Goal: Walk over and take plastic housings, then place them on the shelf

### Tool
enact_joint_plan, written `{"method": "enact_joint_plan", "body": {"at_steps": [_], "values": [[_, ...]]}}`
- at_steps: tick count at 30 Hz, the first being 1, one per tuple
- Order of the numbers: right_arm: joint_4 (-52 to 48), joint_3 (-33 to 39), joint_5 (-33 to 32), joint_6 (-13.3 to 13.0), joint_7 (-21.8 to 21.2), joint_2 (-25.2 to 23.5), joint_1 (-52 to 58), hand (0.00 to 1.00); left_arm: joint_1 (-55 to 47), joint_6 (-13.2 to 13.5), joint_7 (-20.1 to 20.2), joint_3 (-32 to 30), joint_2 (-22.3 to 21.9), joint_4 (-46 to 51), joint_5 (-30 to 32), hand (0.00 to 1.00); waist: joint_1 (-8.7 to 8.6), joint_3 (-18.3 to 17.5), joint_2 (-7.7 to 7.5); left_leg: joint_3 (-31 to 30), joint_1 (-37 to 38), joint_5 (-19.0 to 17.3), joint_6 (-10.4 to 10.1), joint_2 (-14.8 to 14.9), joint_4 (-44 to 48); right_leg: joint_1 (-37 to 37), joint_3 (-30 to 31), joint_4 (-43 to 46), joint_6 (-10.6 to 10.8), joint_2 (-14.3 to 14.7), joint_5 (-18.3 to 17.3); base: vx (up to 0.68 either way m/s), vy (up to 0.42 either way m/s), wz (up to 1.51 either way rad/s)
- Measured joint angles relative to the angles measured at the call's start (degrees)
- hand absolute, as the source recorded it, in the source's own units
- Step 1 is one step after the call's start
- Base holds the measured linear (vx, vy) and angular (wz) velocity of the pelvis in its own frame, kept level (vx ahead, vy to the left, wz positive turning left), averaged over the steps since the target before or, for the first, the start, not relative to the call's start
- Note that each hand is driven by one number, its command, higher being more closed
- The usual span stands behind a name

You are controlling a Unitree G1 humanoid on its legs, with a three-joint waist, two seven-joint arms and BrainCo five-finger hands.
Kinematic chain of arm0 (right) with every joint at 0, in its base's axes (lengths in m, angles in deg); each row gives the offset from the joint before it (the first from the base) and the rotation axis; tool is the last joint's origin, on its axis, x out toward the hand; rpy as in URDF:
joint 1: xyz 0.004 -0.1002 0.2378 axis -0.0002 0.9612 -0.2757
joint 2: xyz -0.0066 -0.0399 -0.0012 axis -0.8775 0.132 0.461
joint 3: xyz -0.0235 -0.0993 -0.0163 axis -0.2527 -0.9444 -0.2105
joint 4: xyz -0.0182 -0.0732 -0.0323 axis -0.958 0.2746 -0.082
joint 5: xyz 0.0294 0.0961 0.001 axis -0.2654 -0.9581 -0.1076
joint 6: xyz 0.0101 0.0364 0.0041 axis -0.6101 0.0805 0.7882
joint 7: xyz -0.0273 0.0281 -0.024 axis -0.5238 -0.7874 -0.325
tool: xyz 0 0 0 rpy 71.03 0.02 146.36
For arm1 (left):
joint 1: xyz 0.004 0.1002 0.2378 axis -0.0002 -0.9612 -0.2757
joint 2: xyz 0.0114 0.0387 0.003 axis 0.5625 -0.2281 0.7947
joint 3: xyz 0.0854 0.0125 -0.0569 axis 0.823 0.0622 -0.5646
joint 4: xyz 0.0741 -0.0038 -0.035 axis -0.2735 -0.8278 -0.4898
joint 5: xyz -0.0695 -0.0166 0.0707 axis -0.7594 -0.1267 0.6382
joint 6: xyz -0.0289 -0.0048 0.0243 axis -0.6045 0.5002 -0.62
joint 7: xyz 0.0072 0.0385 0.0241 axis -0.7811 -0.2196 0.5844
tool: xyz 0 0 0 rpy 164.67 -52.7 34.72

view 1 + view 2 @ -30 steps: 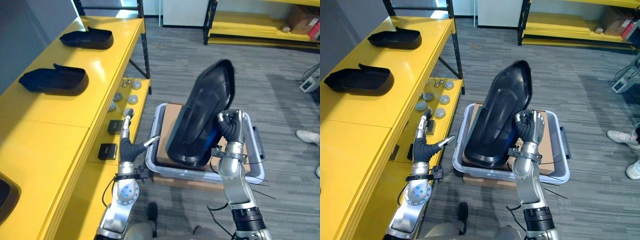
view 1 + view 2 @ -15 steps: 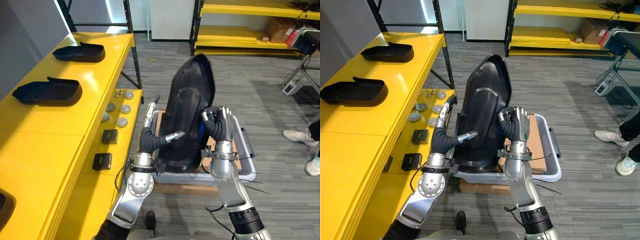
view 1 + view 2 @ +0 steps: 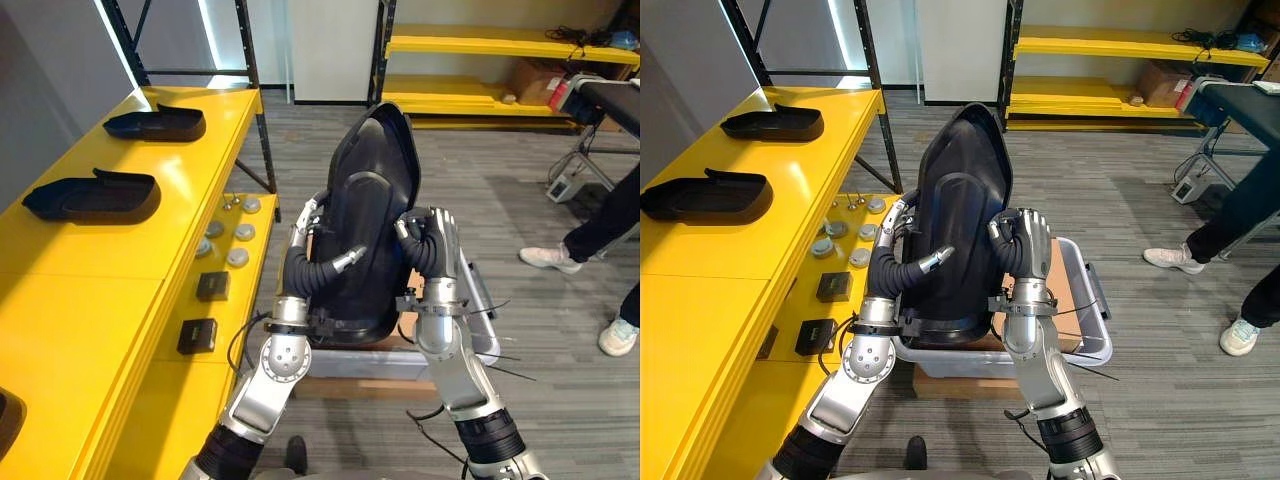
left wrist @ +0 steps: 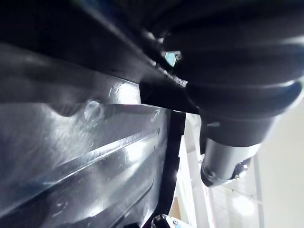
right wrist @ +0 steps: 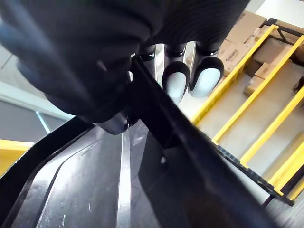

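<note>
Beside yellow shelving [image 3: 120, 245], left hand [image 3: 316, 248] closes on housing right hand [image 3: 433, 245] clasps.

A large black plastic housing [image 3: 955, 225] stands upright at centre, above a grey bin [image 3: 970, 362] at 6 o'clock. The left hand [image 3: 900, 255] is closing round its edge at 9 o'clock. The right hand [image 3: 1025, 240] curls its fingers round the edge at 3 o'clock. On the yellow shelf [image 3: 790, 220], at 10 o'clock, lie a nearer housing [image 3: 705, 195] and a farther housing [image 3: 772, 122]. A person's legs [image 3: 1230, 215] stand at 3 o'clock.
</note>
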Motion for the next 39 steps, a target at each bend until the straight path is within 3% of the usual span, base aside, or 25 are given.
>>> {"method": "enact_joint_plan", "body": {"at_steps": [2,3,12,23,29,39], "values": [[0.0,-0.9,-0.1,0.0,0.0,0.7,0.0,1.0,0.0,-0.3,-0.1,-0.4,0.5,-0.6,-1.0,1.0,0.06,-0.7,-0.02,0.2,0.0,0.0,0.0,0.0,0.0,-0.1,0.3,0.0,0.0,0.0,0.0,0.0,-0.002,-0.02],[-0.3,-1.2,-0.5,0.0,0.0,0.7,0.0,0.0,0.0,-0.7,-0.1,-0.5,0.8,-0.6,-1.4,1.0,0.07,-0.8,-0.05,0.2,0.0,0.0,0.0,0.0,0.0,-0.1,0.4,0.0,0.0,0.0,0.0,0.0,0.0,0.0],[-2.8,-3.0,-3.5,-0.3,0.0,1.3,-0.7,0.0,-1.3,-1.1,0.0,-0.6,2.4,-0.7,-1.5,1.0,0.07,-0.9,-0.09,0.8,0.1,0.0,0.0,0.1,0.0,-0.3,0.7,-0.1,-0.1,0.0,0.4,0.0,-0.001,-0.03],[-7.6,-3.3,-11.0,-5.9,-1.6,1.4,-2.5,0.0,-2.9,-2.2,2.0,-1.9,1.6,-1.8,-1.5,1.0,0.03,-1.3,-0.32,1.2,0.0,-0.2,-0.3,0.2,0.0,-0.4,0.9,-0.2,-0.3,0.0,0.6,0.0,-0.001,-0.01],[-12.4,10.0,-18.7,-8.3,-0.7,0.6,-1.5,0.0,-6.9,-2.5,5.0,-2.8,1.3,-1.8,-0.9,1.0,-0.17,-1.3,-0.32,1.2,0.0,-0.3,-0.3,0.1,0.0,0.1,0.7,-1.1,-0.2,0.0,0.9,0.0,-0.001,0.01],[-12.8,27.6,-28.9,-10.2,0.1,0.4,7.2,0.0,-10.2,-2.8,5.1,-10.1,-1.1,-1.3,-0.9,1.0,-0.56,-1.4,-0.3,1.3,-0.2,-0.3,-0.4,0.0,-0.1,0.2,0.6,-1.9,-0.1,-0.1,1.1,0.0,0.0,0.0]]}}
